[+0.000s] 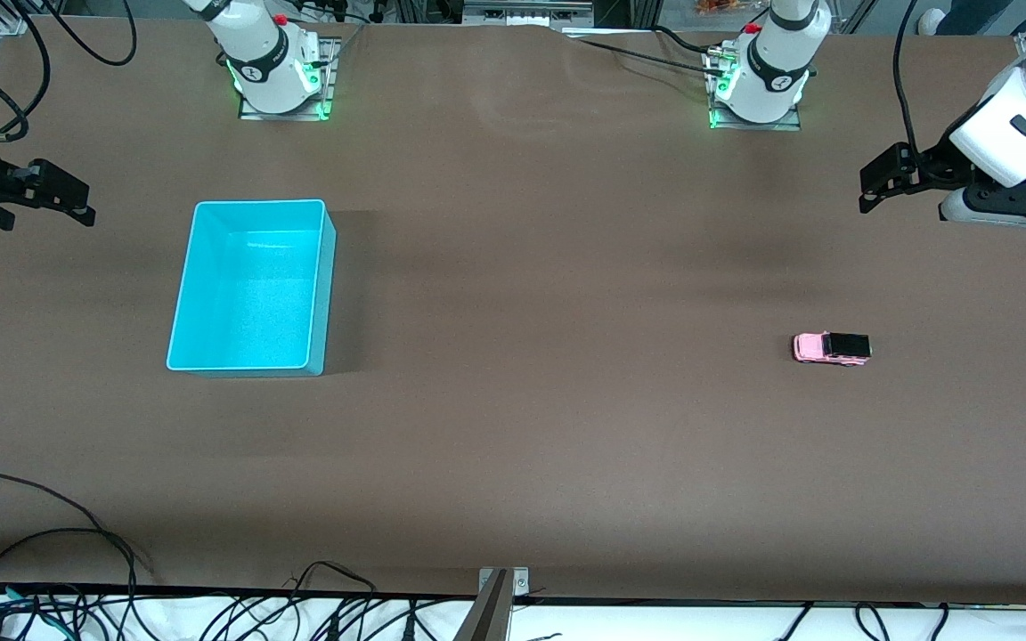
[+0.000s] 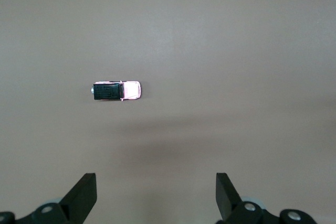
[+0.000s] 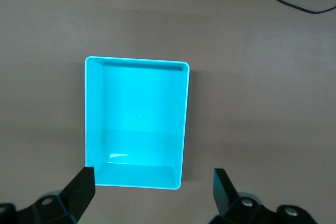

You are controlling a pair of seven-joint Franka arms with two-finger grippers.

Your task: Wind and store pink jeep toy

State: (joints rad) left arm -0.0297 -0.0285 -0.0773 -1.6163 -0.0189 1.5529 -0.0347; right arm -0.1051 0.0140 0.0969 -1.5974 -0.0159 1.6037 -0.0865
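A wide brown table (image 1: pixel 513 427) carries loose black cables (image 1: pixel 77 588) along its edge nearest the front camera. On it sit one turquoise bin (image 1: pixel 250 285), toward the right arm's end, and one pink jeep toy (image 1: pixel 831 347), toward the left arm's end, well apart. The left gripper (image 1: pixel 869 189) hangs above the table near the jeep, fingers spread wide, holding nothing. The right gripper (image 1: pixel 81 200) hangs beside the bin, also spread wide and empty.

The pink jeep toy (image 1: pixel 832 347) stands alone on bare surface (image 1: pixel 566 401), approachable from every side; the turquoise bin (image 1: pixel 250 285), well apart toward the right arm's end, is open-topped with upright walls
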